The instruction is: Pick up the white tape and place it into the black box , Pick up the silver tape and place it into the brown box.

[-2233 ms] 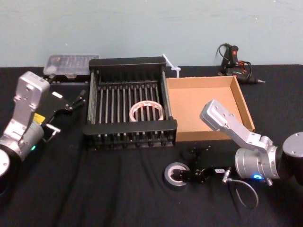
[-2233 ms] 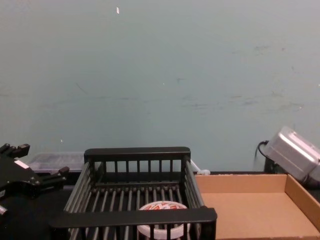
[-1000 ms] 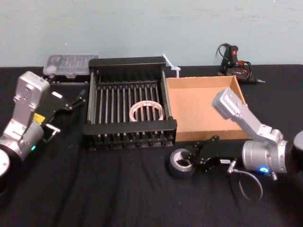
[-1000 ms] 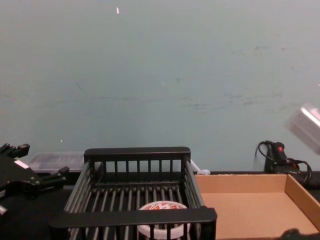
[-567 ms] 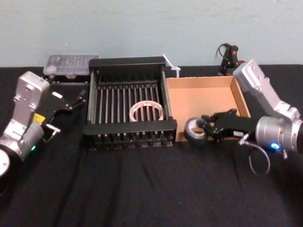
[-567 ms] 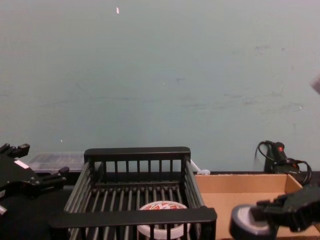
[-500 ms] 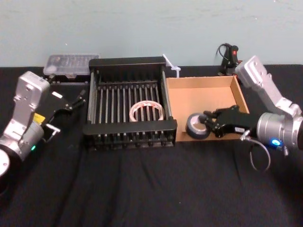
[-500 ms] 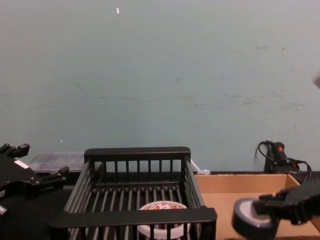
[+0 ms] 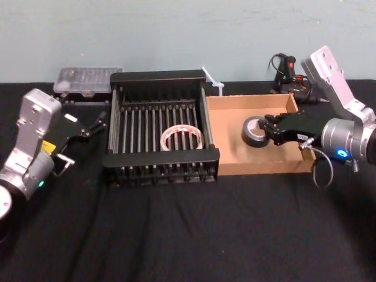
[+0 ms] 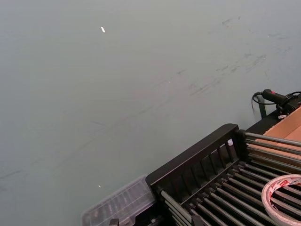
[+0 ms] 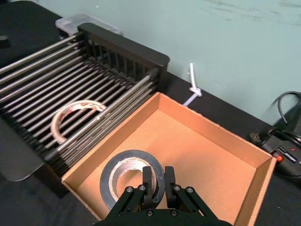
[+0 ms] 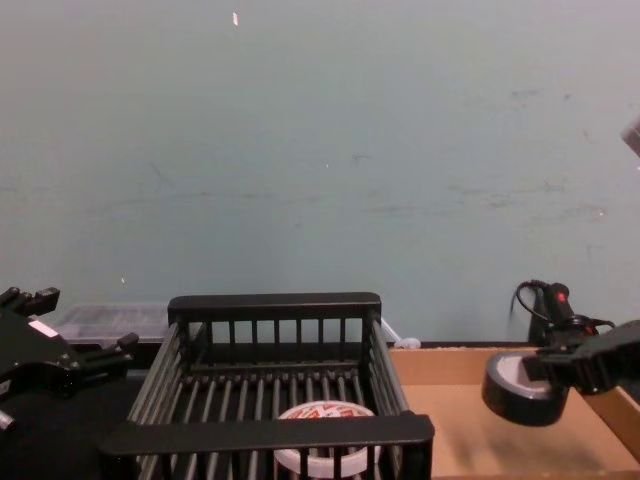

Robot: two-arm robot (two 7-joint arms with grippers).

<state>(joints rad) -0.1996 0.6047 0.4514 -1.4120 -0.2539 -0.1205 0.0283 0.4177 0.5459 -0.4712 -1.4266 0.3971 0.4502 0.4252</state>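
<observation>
Above the brown box (image 9: 232, 135) — silver tape (image 9: 255, 131) pinched in right gripper (image 9: 269, 131).

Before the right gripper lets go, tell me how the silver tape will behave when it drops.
The silver tape is a stiff ring, pinched by its wall in the right gripper over the brown box. It hangs tilted, so it may land on edge and roll briefly. The low walls should probably stop it. It looks light and unlikely to break.

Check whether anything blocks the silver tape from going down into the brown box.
Nothing visible does. The right end effector holds the silver tape above the brown box, whose floor below looks bare.
</observation>
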